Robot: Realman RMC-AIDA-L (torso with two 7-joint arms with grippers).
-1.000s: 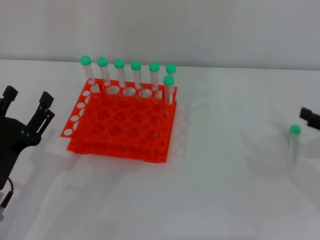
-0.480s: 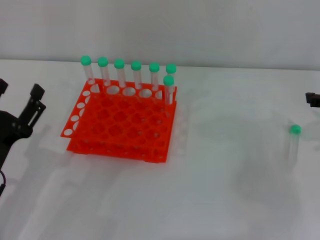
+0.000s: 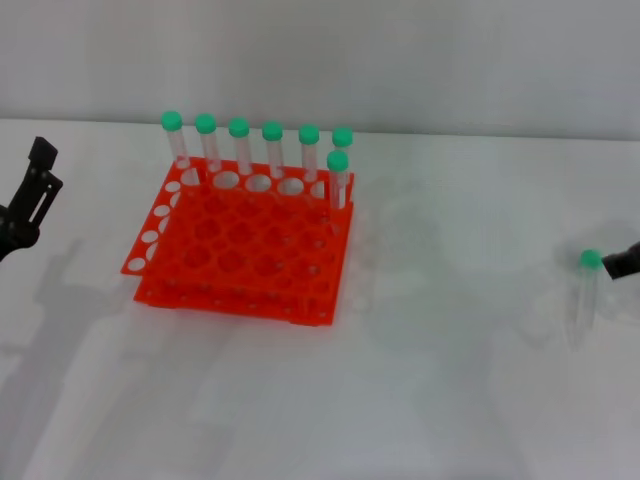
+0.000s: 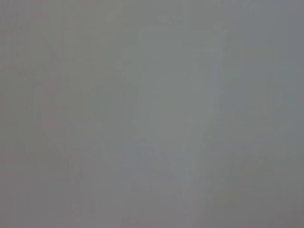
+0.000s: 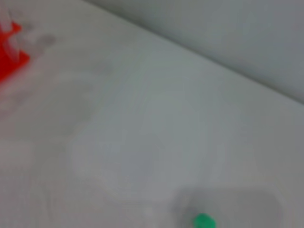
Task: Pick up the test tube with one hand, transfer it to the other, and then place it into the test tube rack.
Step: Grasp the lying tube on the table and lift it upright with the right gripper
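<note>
The test tube (image 3: pixel 583 296), clear with a green cap, lies flat on the white table at the far right. Its cap also shows in the right wrist view (image 5: pixel 204 221). A black tip of my right gripper (image 3: pixel 625 262) reaches in from the right edge, just beside the cap. The orange-red test tube rack (image 3: pixel 240 245) sits left of centre and holds several green-capped tubes (image 3: pixel 272 148) along its back row and right corner. My left gripper (image 3: pixel 30 190) is at the far left edge, open and empty, apart from the rack.
The white table (image 3: pixel 450 380) meets a pale wall at the back. A corner of the rack (image 5: pixel 9 54) shows in the right wrist view. The left wrist view is plain grey.
My left gripper has drawn back to the left and up, mostly out of view. My right gripper's tip has come down beside the lone tube's cap. The tube has not moved.
</note>
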